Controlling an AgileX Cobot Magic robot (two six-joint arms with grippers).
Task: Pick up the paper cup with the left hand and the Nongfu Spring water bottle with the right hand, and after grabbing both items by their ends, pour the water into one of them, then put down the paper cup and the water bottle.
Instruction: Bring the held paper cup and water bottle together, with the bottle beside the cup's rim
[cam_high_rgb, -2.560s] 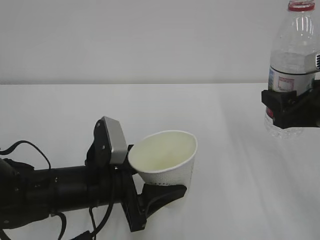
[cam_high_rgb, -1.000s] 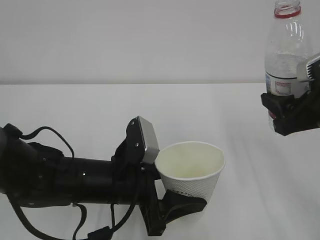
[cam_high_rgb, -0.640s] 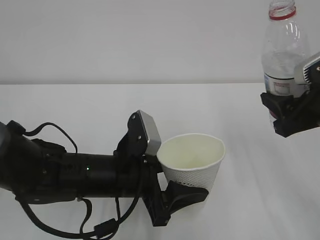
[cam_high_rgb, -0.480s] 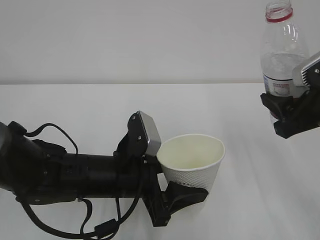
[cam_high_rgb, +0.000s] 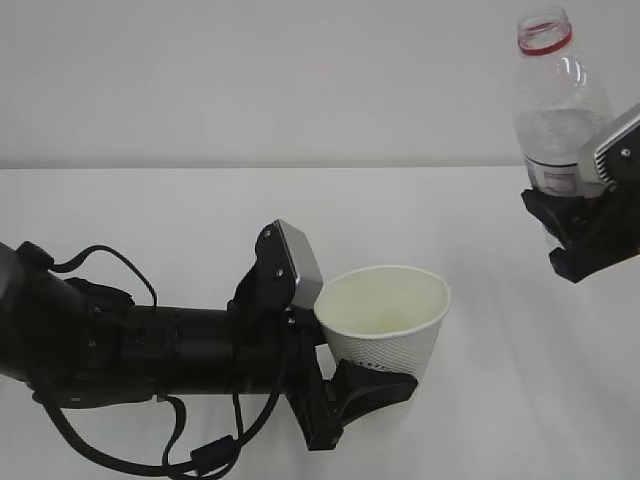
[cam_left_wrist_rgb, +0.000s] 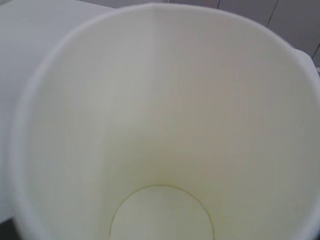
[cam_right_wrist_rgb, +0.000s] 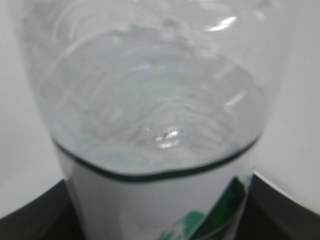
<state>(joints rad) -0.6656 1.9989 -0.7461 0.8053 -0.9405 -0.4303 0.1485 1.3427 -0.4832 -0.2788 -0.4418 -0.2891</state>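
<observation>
Because the Nongfu Spring water bottle (cam_high_rgb: 558, 110) is gripped low on its body by the right hand (cam_high_rgb: 585, 235), with most of its height above the jaws, a slip or swing during tilting is judged possible. Its open mouth is up and to the right of the paper cup (cam_high_rgb: 386, 318), well apart from it, so water (cam_right_wrist_rgb: 150, 125) released from there would be expected to miss the rim and land on the table (cam_high_rgb: 150, 215). The cup is clamped near its base by the left hand (cam_high_rgb: 345, 395); deformation of the thin wall is a risk. The right arm is raised, the bottle leaning slightly left. The left arm is extended low and level across the table, the cup upright and empty.
</observation>
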